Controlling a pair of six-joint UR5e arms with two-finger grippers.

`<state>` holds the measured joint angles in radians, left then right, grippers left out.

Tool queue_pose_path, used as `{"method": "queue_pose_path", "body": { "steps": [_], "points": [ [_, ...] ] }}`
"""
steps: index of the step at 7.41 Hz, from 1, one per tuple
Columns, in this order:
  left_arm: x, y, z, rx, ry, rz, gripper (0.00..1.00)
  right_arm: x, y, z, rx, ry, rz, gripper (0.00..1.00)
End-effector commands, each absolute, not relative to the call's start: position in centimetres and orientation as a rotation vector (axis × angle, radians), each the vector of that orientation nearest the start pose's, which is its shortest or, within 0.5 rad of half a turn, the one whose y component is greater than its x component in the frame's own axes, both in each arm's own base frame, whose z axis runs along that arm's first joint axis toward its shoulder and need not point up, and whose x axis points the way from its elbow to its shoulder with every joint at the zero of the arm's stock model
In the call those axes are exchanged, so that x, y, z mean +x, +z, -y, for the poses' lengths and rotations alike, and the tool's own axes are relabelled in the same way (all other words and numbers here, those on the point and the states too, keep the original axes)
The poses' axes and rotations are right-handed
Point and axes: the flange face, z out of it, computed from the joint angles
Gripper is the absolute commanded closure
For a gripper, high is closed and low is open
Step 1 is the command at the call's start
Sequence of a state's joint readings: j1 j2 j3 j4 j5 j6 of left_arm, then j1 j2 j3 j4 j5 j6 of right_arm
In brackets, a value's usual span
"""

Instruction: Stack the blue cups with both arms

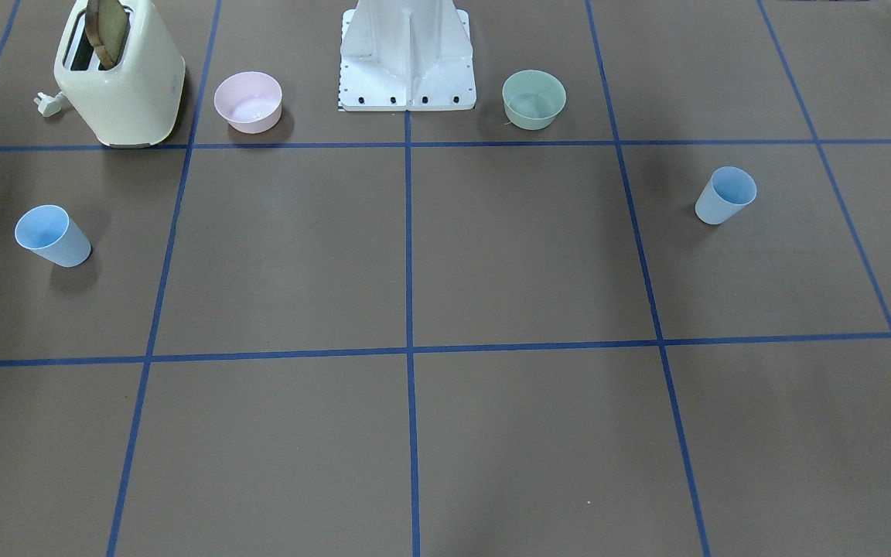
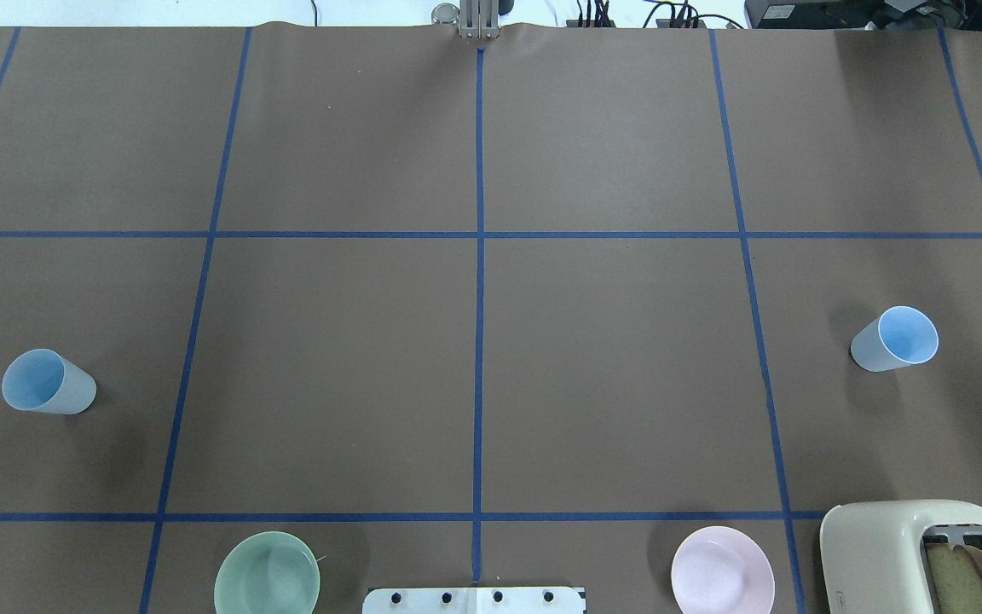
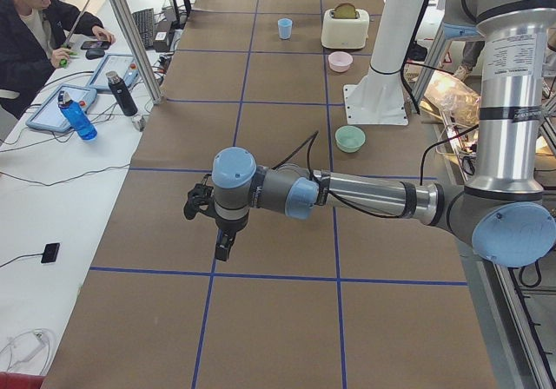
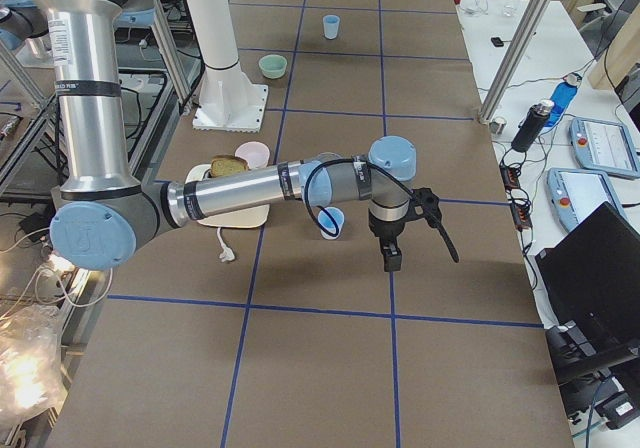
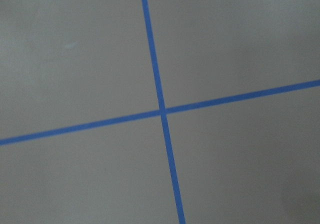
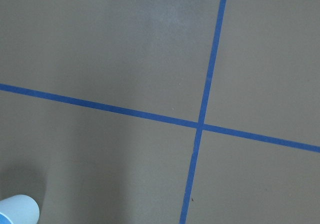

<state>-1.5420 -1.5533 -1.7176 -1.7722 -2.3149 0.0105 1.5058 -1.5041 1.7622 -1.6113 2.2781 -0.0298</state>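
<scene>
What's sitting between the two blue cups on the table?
Nothing: in the overhead view, the stretch from the left blue cup to the right blue cup is bare brown table, crossed only by blue tape lines.

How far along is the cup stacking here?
Done: nothing. The left cup and right cup stand at opposite ends of the table, ungrasped. In hand: the left gripper and right gripper hang above it. Left: both pickups and the stacking.
</scene>
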Motion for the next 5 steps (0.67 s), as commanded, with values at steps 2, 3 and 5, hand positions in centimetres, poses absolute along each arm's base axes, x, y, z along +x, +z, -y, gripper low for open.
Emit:
{"method": "queue_pose_path", "body": {
  "steps": [2, 3, 5],
  "points": [
    [-5.1, 55.3, 51.2, 0.462, 0.224, -0.744, 0.02, 4.0, 52.0, 53.2, 0.278, -0.147, 0.718, 0.00],
    [-4.8, 54.6, 51.2, 0.489, 0.235, -0.747, 0.01, 4.0, 51.8, 53.0, 0.323, -0.164, 0.717, 0.00],
    [-2.3, 55.8, 48.7, 0.406, 0.233, -0.892, 0.01, 3.9, 52.9, 51.8, 0.343, -0.172, 0.724, 0.00]
  ]
}}
